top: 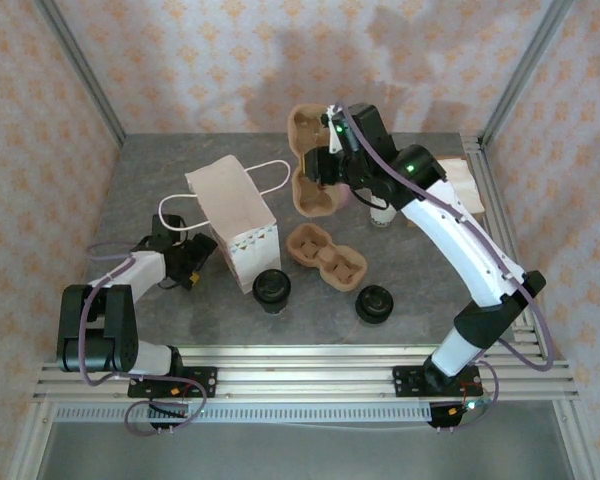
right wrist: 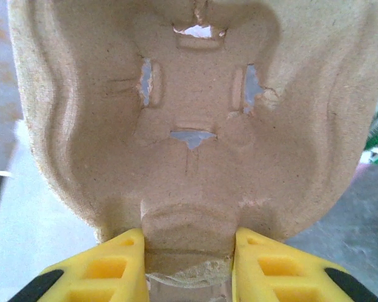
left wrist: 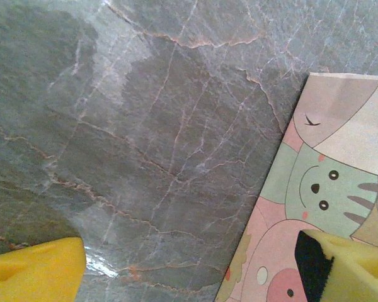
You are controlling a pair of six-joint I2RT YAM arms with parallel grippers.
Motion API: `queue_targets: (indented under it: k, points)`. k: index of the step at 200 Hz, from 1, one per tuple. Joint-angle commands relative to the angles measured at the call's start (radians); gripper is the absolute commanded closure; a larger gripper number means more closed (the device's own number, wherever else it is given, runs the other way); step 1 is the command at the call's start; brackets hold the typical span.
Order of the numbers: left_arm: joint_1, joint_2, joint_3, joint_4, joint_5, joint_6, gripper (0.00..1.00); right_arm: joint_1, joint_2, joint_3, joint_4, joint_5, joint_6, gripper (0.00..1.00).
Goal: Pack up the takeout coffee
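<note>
Right claw [right wrist: 188, 246]: that's mine, pinched down narrow on the middle rib of a brown pulp cup carrier [right wrist: 189, 157]. Both yellow fingers [right wrist: 107, 264] press that rib from either side.
Held carrier: lifted off the table, over the far middle of it in the top view [top: 313, 165]. My wrist cam looks straight into one of its cup wells, with little torn slits around the bottom.
Left claw [left wrist: 189, 267]: spread wide, nothing between the pads. One pad hangs over bare marble, the other sits in front of the bag's printed side.
Paper bag [top: 232, 222]: standing upright left of centre, handles up, cartoon faces on the side by my left claw [top: 194, 262].
First takeout coffee [top: 272, 290]: on the table, black lid on, just in front of the bag's near corner.
Second takeout coffee [top: 374, 304]: also on the table, off to the right, apart from the first.
Other carrier [top: 326, 257]: lying flat on the table [top: 140, 190], just behind and between the two coffees.
White paper cups [top: 382, 213]: partly hidden behind my right arm, can't tell much more.
</note>
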Motion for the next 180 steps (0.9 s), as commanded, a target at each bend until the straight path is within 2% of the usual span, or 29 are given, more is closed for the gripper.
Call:
queue_targets:
  k: [1,40,108,143,180]
  points:
    - [-0.039,0.027,0.005,0.002,0.043,-0.01,0.12,0.03,0.03,0.072,0.05,0.031,0.031,0.69]
    - [-0.103,0.057,0.004,0.054,0.051,-0.009,0.12,0.083,0.129,0.215,0.065,0.029,0.037,0.7]
    - [-0.135,0.098,0.014,0.092,0.077,-0.004,0.12,0.202,0.345,0.453,0.043,0.078,0.018,0.7]
    - [-0.141,0.095,0.022,0.082,0.079,0.008,0.11,0.25,0.416,0.497,0.004,0.138,-0.006,0.7]
    - [-0.142,0.094,0.016,0.084,0.078,0.009,0.11,0.257,0.439,0.487,-0.015,0.18,-0.023,0.72]
